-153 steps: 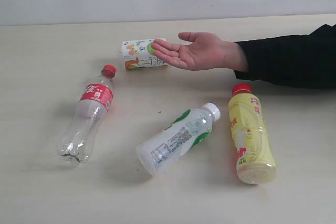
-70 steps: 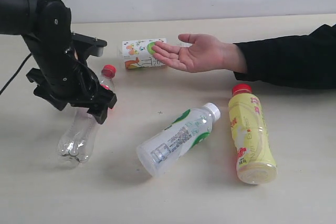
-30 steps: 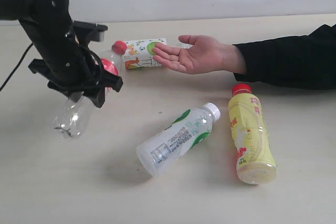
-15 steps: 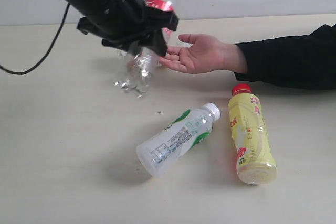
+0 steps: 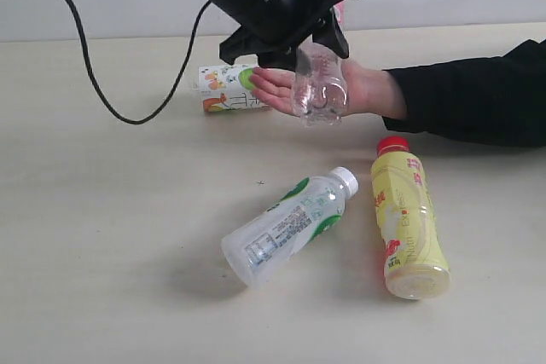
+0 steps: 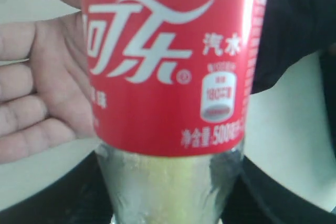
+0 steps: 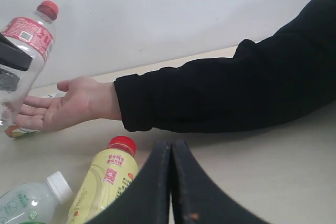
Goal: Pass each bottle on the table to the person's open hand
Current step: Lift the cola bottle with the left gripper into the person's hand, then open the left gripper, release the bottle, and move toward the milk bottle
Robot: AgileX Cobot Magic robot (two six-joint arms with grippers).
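Exterior view: black left gripper (image 5: 300, 23) clamped round clear red-label cola bottle (image 5: 320, 91), long axis near-vertical, red cap (image 7: 48, 9) up, base over person's open hand (image 5: 367, 89). Right gripper (image 7: 171, 153) closed, empty.

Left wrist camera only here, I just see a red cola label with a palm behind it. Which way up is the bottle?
Observer: The cola bottle is tilted, cap up, its base hanging in front of the person's open hand.
Operator: How many lie on the table?
Observer: Three: the yellow bottle, the white-capped bottle and the small fruit-label bottle.
Operator: And the right gripper?
Observer: Shut, holding nothing.
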